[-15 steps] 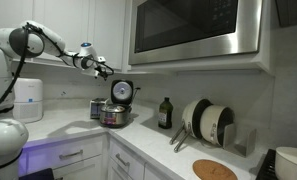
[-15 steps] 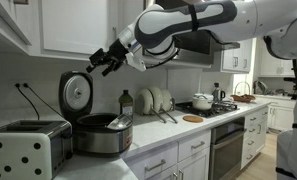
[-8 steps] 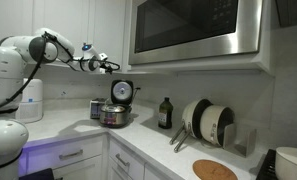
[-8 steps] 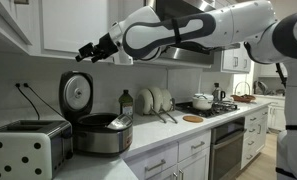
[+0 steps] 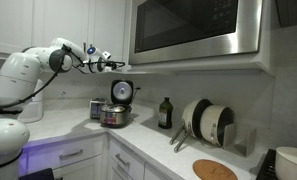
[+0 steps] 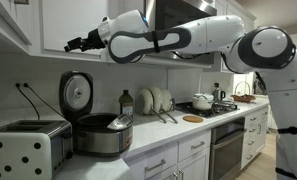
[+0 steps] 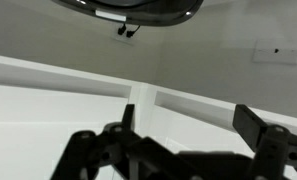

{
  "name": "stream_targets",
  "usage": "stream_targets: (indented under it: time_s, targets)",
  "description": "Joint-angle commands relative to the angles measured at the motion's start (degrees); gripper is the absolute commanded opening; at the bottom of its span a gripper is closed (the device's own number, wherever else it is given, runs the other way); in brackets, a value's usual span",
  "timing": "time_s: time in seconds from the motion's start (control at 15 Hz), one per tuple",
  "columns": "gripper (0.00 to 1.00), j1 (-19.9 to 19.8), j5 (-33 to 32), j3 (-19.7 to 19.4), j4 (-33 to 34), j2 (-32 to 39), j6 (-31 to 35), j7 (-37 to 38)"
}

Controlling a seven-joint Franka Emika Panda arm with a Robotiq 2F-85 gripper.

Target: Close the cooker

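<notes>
Cooker (image 5: 114,115) sits on the counter (image 5: 58,128) near the wall, open. Its lid (image 5: 121,90) stands upright at the pot's 12 o'clock, pale inner face toward the camera. In the closer exterior view the cooker (image 6: 100,135) shows a shiny steel body, with the lid (image 6: 76,93) up at its 11 o'clock, dark rim around the pale face. Something pale rests at the pot's 3 o'clock rim; cannot tell what.

Gripper (image 5: 116,64) hangs in the air at 12 o'clock of the lid, apart from it and touching nothing. In an exterior view the gripper (image 6: 70,44) is also at 12 o'clock of the lid, in front of the cabinet (image 6: 73,22). The arm (image 6: 153,40) reaches in from 3 o'clock.

In the wrist view the gripper (image 7: 188,128) has its jaws spread wide with nothing between them. White cabinet panels are behind. A dark rounded shape is at the 12 o'clock edge; cannot tell what.

Around the cooker:
- Toaster (image 6: 26,150) is just beside it at 8 o'clock.
- Bottle (image 6: 126,102) is near at 2 o'clock, against the wall. In an exterior view the bottle (image 5: 165,113) is at its 3 o'clock.
- Pans (image 5: 208,122) stand in a rack further along at 3 o'clock.
- Microwave (image 5: 193,30) is mounted overhead at 2 o'clock.
- White appliance (image 5: 30,100) stands well apart at 9 o'clock.
- Round trivet (image 5: 215,170) lies on the counter at 4 o'clock, well apart.
</notes>
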Motion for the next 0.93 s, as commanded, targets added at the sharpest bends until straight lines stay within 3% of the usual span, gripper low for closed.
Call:
stream_targets:
  time_s: [0.0, 0.4, 0.73, 0.87]
  targets:
    - [1.0, 4.18, -4.51, -2.97, 11.33, 8.95, 1.82, 1.67]
    - [1.0, 9.91, -6.13, -10.46, 26.13, 19.8, 0.4, 2.36]
    - [1.0, 11.34, -4.61, -16.54, 36.57, 26.19, -1.55, 3.29]
    - [0.74, 11.05, -4.34, -17.46, 39.04, 27.89, -2.59, 3.18]
